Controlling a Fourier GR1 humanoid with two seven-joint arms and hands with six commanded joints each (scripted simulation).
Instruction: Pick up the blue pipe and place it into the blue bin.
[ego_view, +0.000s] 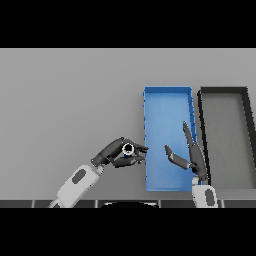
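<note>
Two hands over grey table (60, 100) | left hand (117, 154) curled round small pale ring-like object (128, 148), presumably the pipe end-on, just beside blue bin's left wall | right hand (190, 152) over blue bin (165, 105), fingers straight, thumb spread, holding nothing | black bin (248, 140) right of blue bin, nearly touching

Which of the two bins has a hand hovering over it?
The blue bin: the open right hand sits over it. The black bin, to its right, has no hand over it.
</note>
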